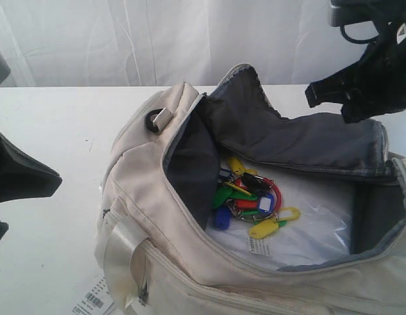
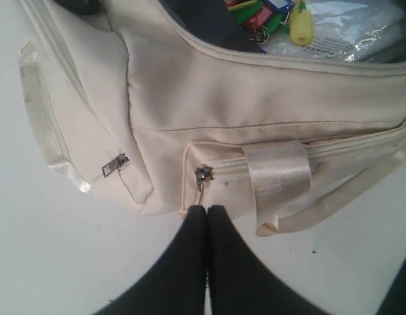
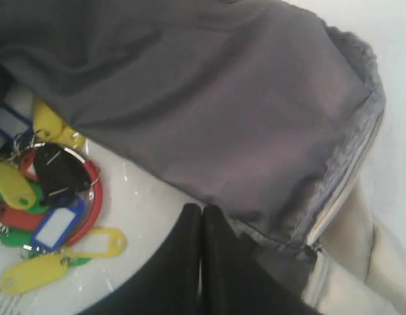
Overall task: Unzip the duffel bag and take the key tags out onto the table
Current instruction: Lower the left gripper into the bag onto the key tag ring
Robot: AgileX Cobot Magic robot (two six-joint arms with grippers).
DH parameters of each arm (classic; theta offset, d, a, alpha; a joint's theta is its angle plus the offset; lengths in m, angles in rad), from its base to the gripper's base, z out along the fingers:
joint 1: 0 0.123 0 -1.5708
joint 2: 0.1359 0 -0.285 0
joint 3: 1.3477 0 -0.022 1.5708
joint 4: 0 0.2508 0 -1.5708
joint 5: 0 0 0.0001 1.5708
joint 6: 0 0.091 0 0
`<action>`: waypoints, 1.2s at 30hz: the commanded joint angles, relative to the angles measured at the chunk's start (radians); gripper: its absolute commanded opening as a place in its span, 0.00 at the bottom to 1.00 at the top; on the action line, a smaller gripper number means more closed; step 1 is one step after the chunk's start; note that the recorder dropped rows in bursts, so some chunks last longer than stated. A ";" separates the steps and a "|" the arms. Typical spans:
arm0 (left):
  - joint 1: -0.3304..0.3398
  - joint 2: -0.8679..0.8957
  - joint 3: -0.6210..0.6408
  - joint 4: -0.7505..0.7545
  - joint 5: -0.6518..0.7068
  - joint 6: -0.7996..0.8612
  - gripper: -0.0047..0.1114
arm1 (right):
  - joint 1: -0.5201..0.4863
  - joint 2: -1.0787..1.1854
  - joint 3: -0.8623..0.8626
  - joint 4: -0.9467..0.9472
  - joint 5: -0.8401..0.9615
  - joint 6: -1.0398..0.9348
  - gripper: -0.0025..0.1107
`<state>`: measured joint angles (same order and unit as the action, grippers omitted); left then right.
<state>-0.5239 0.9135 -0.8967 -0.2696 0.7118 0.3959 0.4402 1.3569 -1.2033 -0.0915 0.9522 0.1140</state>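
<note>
Half of the job looks done: the main zip of the duffel bag is open and its grey-lined flap is folded back, so the inside shows. The key tags are not yet out. They lie in a bunch on the floor of the bag, on a clear plastic sheet and near the end with the black ring, and none is on the table. What is left is to reach in, grip the bunch and set it down beside the bag. The left gripper has its fingers nearly closed, just outside the bag's side pocket zip. The right gripper is clenched, over the edge of the flap; I cannot tell whether it touches the cloth. The bag's near corner and far end are cut off in the exterior view, both arms show only in part, and the print on the paper tag beside the bag is unreadable.
</note>
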 commanded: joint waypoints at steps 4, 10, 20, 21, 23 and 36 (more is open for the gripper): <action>0.002 0.036 0.036 -0.105 -0.082 -0.038 0.04 | 0.001 -0.172 0.140 0.019 -0.051 -0.039 0.02; -0.005 0.210 -0.173 -0.241 0.014 0.011 0.04 | 0.001 -0.272 0.181 0.000 -0.068 -0.020 0.02; -0.225 0.626 -0.595 -0.108 0.040 -0.115 0.04 | 0.001 -0.352 0.204 -0.196 0.061 0.128 0.02; -0.246 0.673 -0.633 -0.056 0.040 -0.167 0.04 | 0.001 -0.357 0.205 -0.202 0.085 0.130 0.02; -0.276 0.752 -0.698 0.024 0.040 -0.258 0.04 | 0.001 -0.371 0.213 -0.221 0.095 0.141 0.02; -0.349 1.119 -0.921 -0.123 -0.027 -0.527 0.11 | 0.001 -0.507 0.253 -0.332 0.058 0.275 0.02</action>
<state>-0.8543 2.0288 -1.8114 -0.3603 0.6916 -0.1245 0.4402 0.8565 -0.9549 -0.4109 1.0195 0.3795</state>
